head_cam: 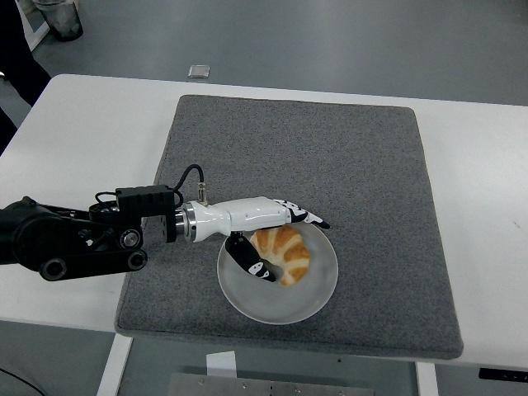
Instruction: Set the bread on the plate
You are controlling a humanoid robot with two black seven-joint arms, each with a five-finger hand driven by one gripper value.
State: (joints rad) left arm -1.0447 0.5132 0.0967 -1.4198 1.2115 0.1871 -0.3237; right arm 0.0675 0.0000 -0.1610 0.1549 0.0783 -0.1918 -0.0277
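The bread [283, 252] lies on the plate [318, 289], near its middle, clear of the rim. The plate sits on the grey mat [363, 148] near the front edge. The left hand [272, 227] is at the bread with fingers [305, 219] spread: the upper fingers extend over the top of the bread, the thumb lies along its left side, and nothing is clamped. The long axis of the bread curves from upper left to lower right, directly right of the thumb. Judged complete; the next move is withdrawal leftward. The right hand is out of view.
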